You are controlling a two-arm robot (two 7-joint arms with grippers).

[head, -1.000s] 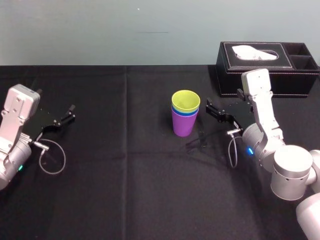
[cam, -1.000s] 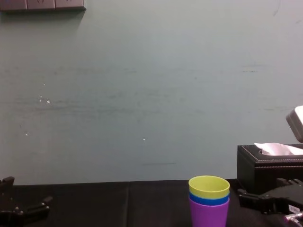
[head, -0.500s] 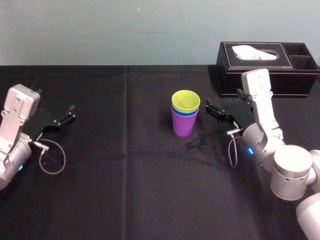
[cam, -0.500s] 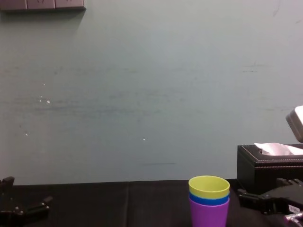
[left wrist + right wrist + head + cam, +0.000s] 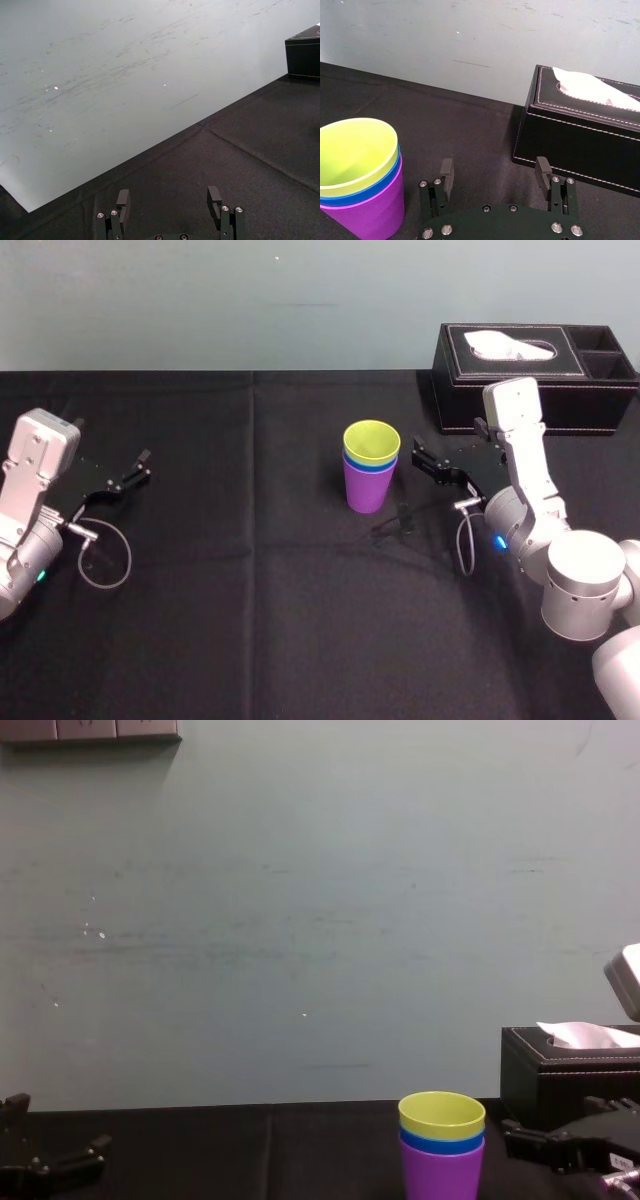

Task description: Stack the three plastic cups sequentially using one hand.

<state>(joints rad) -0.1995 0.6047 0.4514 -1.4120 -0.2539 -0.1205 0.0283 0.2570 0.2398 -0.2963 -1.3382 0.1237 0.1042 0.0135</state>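
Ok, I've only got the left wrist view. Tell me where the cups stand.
Observer: All three stand nested in the middle of the table: purple cup at the bottom, blue cup in it, yellow-green cup on top.
Operator: Now give me the right gripper.
Observer: The right gripper sits just right of the cups, jaws open, not touching them.
Operator: And place my left gripper.
Observer: The left gripper is near the table's left side, far from the cups.
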